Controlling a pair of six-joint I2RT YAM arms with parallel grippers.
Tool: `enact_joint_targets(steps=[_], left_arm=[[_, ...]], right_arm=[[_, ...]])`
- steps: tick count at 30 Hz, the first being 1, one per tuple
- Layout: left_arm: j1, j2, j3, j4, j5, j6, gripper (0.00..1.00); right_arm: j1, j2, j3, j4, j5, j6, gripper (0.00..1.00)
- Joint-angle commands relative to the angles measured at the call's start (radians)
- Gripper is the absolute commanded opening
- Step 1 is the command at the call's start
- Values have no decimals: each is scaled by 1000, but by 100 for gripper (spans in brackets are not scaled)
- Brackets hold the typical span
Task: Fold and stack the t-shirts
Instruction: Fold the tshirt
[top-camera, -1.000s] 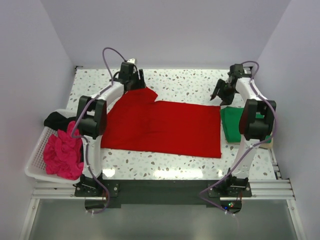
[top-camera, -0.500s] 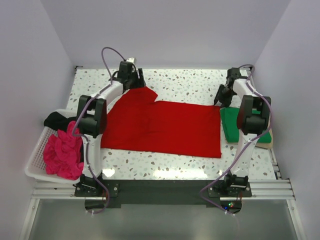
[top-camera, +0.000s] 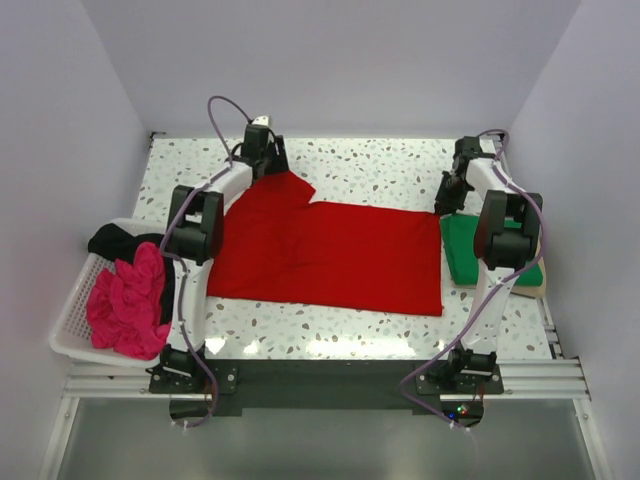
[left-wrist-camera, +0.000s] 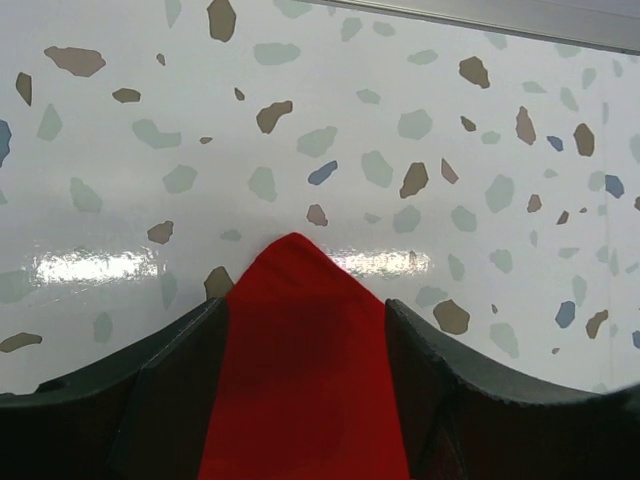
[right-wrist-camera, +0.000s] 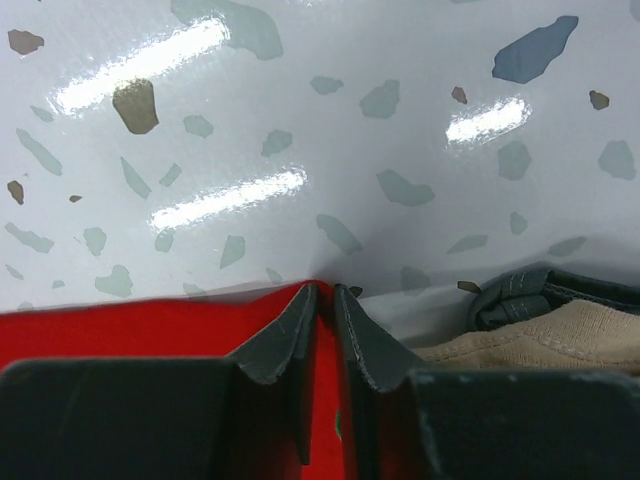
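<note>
The red t-shirt (top-camera: 330, 250) lies spread flat across the middle of the table. My left gripper (top-camera: 268, 165) is at its far left corner. In the left wrist view that gripper (left-wrist-camera: 305, 330) is open, and the pointed red t-shirt (left-wrist-camera: 300, 390) corner lies between its wide-apart fingers (left-wrist-camera: 170, 385). My right gripper (top-camera: 447, 203) is at the far right corner. In the right wrist view it (right-wrist-camera: 327, 295) is shut on the edge of the red t-shirt (right-wrist-camera: 120, 335). A folded green t-shirt (top-camera: 470, 250) lies at the right. The pink t-shirt (top-camera: 125, 300) and the black t-shirt (top-camera: 115, 240) sit in the basket.
The white slotted basket (top-camera: 70, 335) hangs at the table's left edge. A beige pad (right-wrist-camera: 540, 340) lies under the green shirt, with a grey-blue cloth edge (right-wrist-camera: 520, 295) beside it. White walls close in the back and both sides.
The right gripper came down onto the red shirt's far right corner and its jaws closed on the cloth. The left gripper stayed open at the far left corner.
</note>
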Motion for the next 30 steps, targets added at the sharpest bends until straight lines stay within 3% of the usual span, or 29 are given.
enact_joint_targets(steps=[1,8,16,30], left_arm=[[10,19,64,57,-68,34,68],[10,67,96,91,-116,29,65],[10,120,147,103,-71,48,59],[10,162,163,91,-31,55,32]], right_arm=[[2,-33,-11,-30,19,-15,14],[2,-50,-34,-32,-4,-10,13],[2,-54,-38,-38,-15,-9,13],[3,-65,-54,-33,-30,0,11]])
